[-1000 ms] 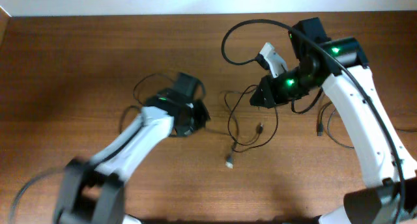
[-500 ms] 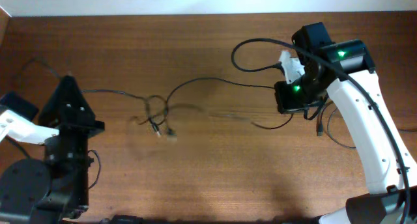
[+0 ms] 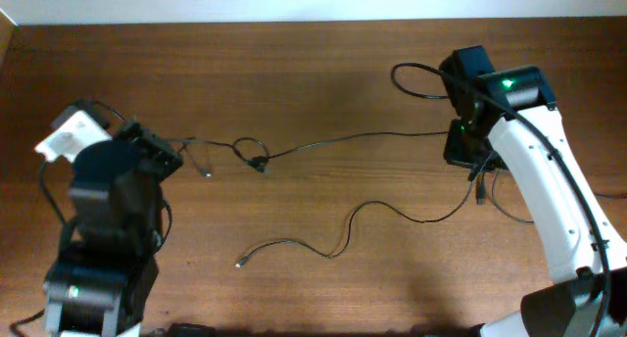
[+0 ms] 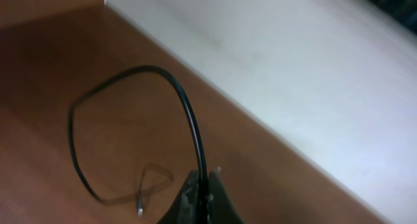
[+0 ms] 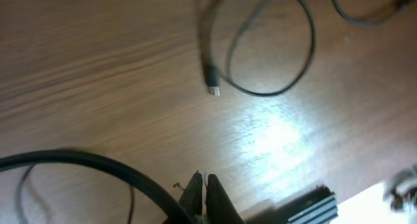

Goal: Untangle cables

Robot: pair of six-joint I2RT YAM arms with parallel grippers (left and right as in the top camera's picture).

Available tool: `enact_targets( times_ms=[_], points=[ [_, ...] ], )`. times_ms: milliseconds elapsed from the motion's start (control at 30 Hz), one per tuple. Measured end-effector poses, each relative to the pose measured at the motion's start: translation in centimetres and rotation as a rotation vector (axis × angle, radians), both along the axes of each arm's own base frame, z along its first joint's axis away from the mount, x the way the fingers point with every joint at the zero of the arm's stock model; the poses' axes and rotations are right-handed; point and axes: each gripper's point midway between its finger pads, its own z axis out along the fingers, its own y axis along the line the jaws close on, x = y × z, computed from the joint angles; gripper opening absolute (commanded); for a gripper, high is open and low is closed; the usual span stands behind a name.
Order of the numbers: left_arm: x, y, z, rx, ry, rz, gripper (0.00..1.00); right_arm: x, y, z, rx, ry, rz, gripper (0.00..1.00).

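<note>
Wooden table [image 3: 294,72]: brown, with a pale strip along its far edge; your cords lie across its middle and right side.
Long cord [image 3: 333,139]: thin and black, it runs almost straight across the table from your left gripper [image 4: 204,182] to your right gripper [image 5: 203,183].
Knot [image 3: 253,161]: a few small loops tangle in the long cord close to its left end, near your left gripper.
Left gripper: the fingers are pinched narrow on the long cord. In the wrist view a black cord rises from between them and arcs over the wood in a wide loop.
Right gripper: the fingers are pressed close together, and a black cord comes in to them from the left, so you are clamping the long cord partway along.
Loose tail [image 3: 343,241]: it lies in slack waves nearer you than the rest of the long cord and is part of it. Its left end has a small plug [image 3: 240,264]; its right end runs up to your right gripper.
Second cord [image 5: 257,94]: it curls in a loop on the wood beside your right arm, ending in a small connector [image 5: 212,87].
</note>
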Motion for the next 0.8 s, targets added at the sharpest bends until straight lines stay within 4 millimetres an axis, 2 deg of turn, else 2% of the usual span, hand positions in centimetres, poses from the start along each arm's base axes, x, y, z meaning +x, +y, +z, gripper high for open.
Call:
enact_targets(
  times_ms=[67,100,167,233,267,300,333,367,400,433,567,733,800],
  points=[
    [0.7,-0.3,-2.5,0.010,0.104,-0.011,0.00,-0.2,-0.5,-0.8,0.034,0.025,-0.024,0.04],
    [1.3,-0.6,-4.5,0.013,0.186,-0.023,0.00,-0.1,0.2,-1.4,0.106,0.047,0.014,0.04],
    [3.1,-1.9,-8.4,-0.010,0.326,-0.080,0.00,0.5,2.9,-1.8,0.252,0.050,0.140,0.04],
    [4.9,-4.0,-13.0,-0.064,0.474,-0.163,0.00,1.2,6.9,-1.5,0.447,0.022,0.319,0.04],
    [6.0,-5.3,-16.7,-0.108,0.589,-0.212,0.00,1.4,9.3,-0.4,0.565,-0.018,0.426,0.04],
    [6.4,-6.0,-18.7,-0.129,0.647,-0.233,0.00,1.5,10.2,0.1,0.614,-0.041,0.471,0.04],
    [6.9,-6.7,-20.8,-0.154,0.701,-0.259,0.00,1.4,12.2,1.8,0.722,-0.101,0.578,0.04],
    [8.0,-7.7,-23.8,-0.183,0.762,-0.302,0.00,1.0,13.7,3.6,0.806,-0.151,0.663,0.04],
    [8.0,-8.5,-26.5,-0.210,0.833,-0.331,0.00,0.3,15.3,5.6,0.902,-0.210,0.768,0.04],
    [8.1,-9.1,-28.8,-0.234,0.887,-0.357,0.00,-0.1,16.0,6.6,0.949,-0.237,0.812,0.04],
    [8.2,-9.9,-31.2,-0.244,0.936,-0.414,0.00,-1.5,18.8,10.2,1.176,-0.341,1.002,0.04],
    [8.1,-10.7,-31.1,-0.270,0.934,-0.465,0.00,-0.8,21.1,16.5,1.414,-0.609,1.226,0.04],
    [8.3,-10.9,-31.1,-0.277,0.925,-0.473,0.00,-0.5,21.3,18.0,1.458,-0.651,1.252,0.04]
  ],
)
